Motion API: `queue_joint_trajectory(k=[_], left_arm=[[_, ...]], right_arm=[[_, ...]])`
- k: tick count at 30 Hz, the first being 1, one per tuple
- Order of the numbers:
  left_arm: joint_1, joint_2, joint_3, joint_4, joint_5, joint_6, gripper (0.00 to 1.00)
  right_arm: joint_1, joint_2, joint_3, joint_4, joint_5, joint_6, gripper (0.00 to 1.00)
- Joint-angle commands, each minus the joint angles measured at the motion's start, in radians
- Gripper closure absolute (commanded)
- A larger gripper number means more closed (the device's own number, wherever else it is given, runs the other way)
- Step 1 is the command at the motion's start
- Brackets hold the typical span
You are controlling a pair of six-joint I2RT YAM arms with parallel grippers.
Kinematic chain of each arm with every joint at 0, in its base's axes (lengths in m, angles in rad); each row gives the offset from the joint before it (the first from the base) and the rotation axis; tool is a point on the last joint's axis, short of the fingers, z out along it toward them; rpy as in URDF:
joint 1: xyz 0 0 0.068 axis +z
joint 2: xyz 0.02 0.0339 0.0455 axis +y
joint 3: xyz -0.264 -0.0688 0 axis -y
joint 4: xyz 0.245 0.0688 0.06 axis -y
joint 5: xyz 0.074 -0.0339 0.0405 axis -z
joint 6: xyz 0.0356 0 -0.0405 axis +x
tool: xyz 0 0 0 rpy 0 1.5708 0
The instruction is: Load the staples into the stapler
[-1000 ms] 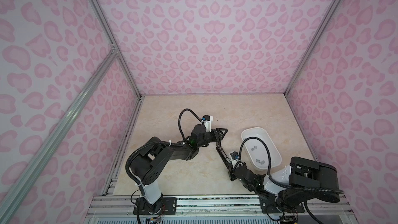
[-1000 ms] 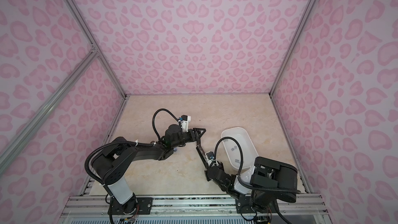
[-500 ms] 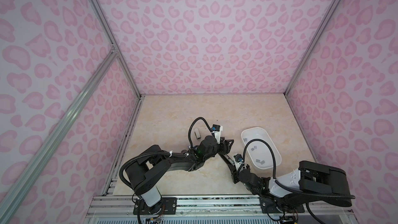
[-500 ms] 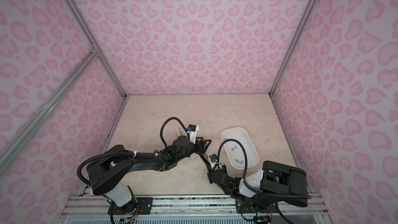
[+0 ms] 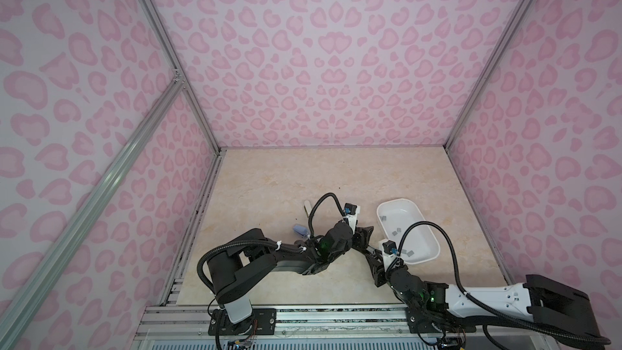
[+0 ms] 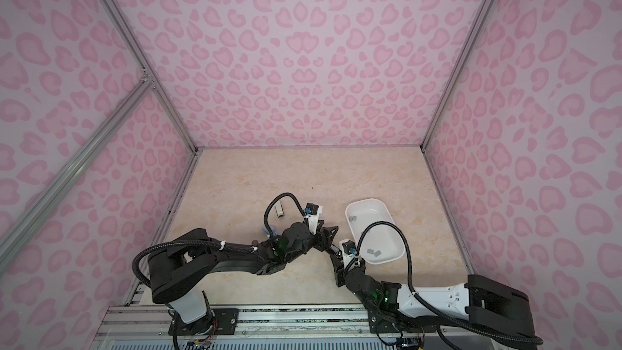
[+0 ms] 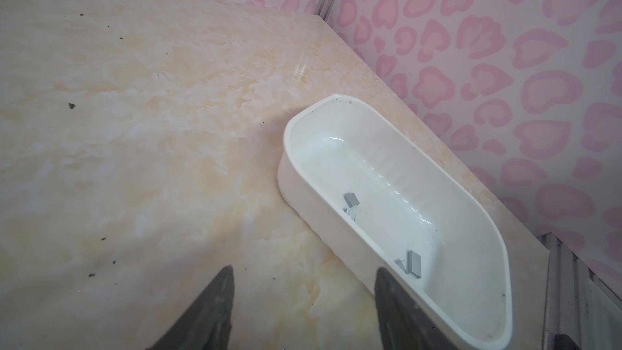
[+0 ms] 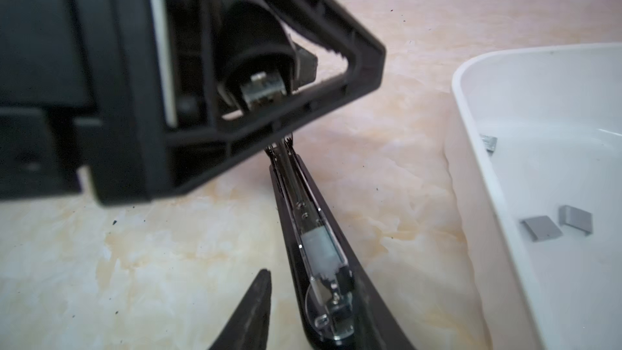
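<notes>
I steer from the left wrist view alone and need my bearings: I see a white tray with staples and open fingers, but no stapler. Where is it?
Observer: The black stapler is held open by the left gripper above the table beside the tray, its far end hidden behind the left gripper.
Operator: Does the right arm grip it?
Observer: No. The right gripper straddles its near end, with table showing between one finger and the stapler.
Operator: Other obstacles?
Observer: A blue stapler and a pale stapler lie left of the left gripper in a top view.

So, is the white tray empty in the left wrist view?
No, grey staples lie on the floor of the white tray.
</notes>
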Motion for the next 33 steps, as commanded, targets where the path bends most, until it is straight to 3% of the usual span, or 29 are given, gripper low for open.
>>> queue_joint_trajectory(k=[1,13,20,27,33], left_arm=[[-0.022,0.026,0.017,-0.009,-0.019,-0.012,0.34],[-0.086,0.067,0.052,-0.027,-0.082,0.014,0.32],[-0.087,0.068,0.056,-0.058,-0.102,0.028,0.28],[-0.088,0.062,0.058,-0.080,-0.102,0.042,0.13],[-0.088,0.064,0.062,-0.100,-0.091,0.069,0.10]], right_arm=[[-0.001,-0.087,-0.040,-0.113,0.014,0.010,0.60],[-0.098,-0.563,-0.080,-0.420,-0.107,0.029,0.62],[-0.150,-0.533,-0.080,-0.393,-0.152,0.047,0.62],[-0.209,-0.547,-0.046,-0.439,-0.203,0.064,0.59],[-0.227,-0.448,-0.004,-0.430,-0.197,0.065,0.60]])
